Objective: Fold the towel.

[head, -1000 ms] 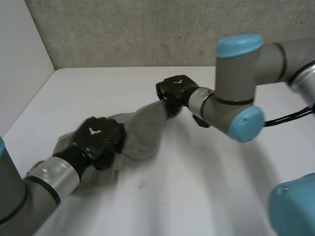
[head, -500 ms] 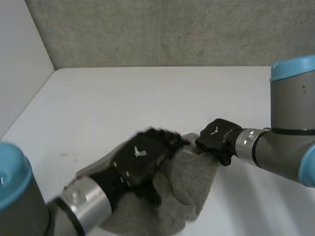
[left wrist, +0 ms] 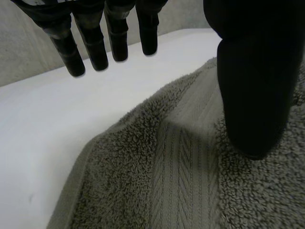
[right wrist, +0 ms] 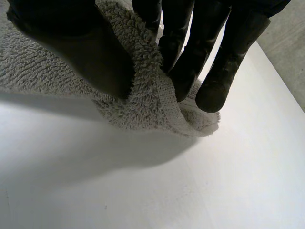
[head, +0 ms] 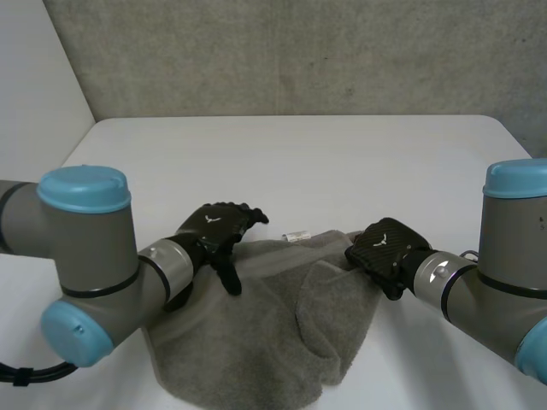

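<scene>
The right hand (head: 386, 249) pinches a corner of the rumpled grey terry towel (head: 256, 333) while the left hand (head: 214, 231) lies spread, gripping nothing, so that side may slip and bunch.

Towel (head: 256, 342) on table (head: 342, 162), near front edge

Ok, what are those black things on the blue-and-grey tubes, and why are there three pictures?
Those are a robot's two arms, each ending in a black hand. One picture looks down from between the arms; the other two come from cameras on the wrists. A crumpled grey terry towel lies on the white table. The left hand is open, its thumb resting on the towel near an edge. The right hand pinches another edge between its fingers and thumb.
</scene>
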Robot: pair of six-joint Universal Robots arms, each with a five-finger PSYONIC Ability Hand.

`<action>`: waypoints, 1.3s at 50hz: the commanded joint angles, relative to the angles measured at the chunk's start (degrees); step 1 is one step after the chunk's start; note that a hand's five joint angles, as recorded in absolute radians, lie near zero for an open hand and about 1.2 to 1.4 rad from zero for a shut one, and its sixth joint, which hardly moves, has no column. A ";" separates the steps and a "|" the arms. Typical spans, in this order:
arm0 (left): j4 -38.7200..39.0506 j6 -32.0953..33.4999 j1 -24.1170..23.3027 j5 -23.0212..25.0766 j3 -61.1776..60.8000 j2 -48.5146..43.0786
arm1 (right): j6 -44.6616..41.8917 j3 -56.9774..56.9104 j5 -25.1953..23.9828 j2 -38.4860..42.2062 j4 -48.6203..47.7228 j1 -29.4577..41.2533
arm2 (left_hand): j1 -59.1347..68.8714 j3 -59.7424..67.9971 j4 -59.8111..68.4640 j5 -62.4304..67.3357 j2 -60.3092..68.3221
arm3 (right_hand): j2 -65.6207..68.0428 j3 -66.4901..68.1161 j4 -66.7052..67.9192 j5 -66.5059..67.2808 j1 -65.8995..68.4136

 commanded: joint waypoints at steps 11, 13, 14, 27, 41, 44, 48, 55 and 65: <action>-1.56 3.65 -0.38 -0.41 16.34 -9.00 | -0.35 -13.32 0.34 5.53 -7.09 0.80 | 61.85 61.85 61.85 61.70 61.85 | 4.36 3.92 3.35 3.14 4.25; -2.08 4.27 -0.29 -0.68 19.24 -9.44 | 0.43 -16.66 0.60 6.41 -9.02 1.24 | 61.85 61.85 61.85 61.70 61.85 | 4.36 3.92 3.35 3.14 4.25; -2.09 4.27 -0.29 -0.68 19.27 -9.45 | 0.44 -16.69 0.60 6.41 -9.04 1.24 | 61.85 61.85 61.85 61.70 61.85 | 4.36 3.92 3.35 3.14 4.25; -2.26 -1.69 0.50 -12.54 36.86 -4.44 | 6.77 -37.08 6.14 10.72 -18.92 4.05 | 61.85 61.85 61.85 61.70 61.85 | 4.36 3.92 3.35 3.14 4.25; 0.19 -5.65 -0.38 -11.05 16.56 -3.65 | 6.51 -22.86 4.91 6.25 -11.59 5.46 | 7.72 7.72 7.72 7.57 7.72 | 4.36 3.92 3.35 3.14 4.25; 1.33 -7.84 -0.81 -9.74 15.06 -3.91 | 6.33 -19.61 4.82 3.62 -11.24 4.94 | 6.88 6.88 6.87 6.72 6.87 | 4.36 3.92 3.35 3.14 4.25; 2.91 -9.08 -1.60 -7.81 14.70 -4.00 | 6.07 -15.39 3.95 0.02 -11.15 4.85 | 6.87 6.87 6.87 6.72 6.87 | 4.36 3.92 3.35 3.14 4.25; 7.57 -9.26 -2.75 -3.58 15.93 -5.40 | 3.96 -4.50 0.17 -10.52 -11.06 4.85 | 3.67 3.67 3.67 3.52 3.67 | 4.36 3.92 3.35 3.14 4.25; 10.74 -8.82 -6.35 1.17 21.73 -12.08 | 3.87 4.14 -1.59 -21.09 -11.06 5.29 | 3.67 3.67 3.67 3.52 3.67 | 4.36 3.92 3.35 3.14 4.25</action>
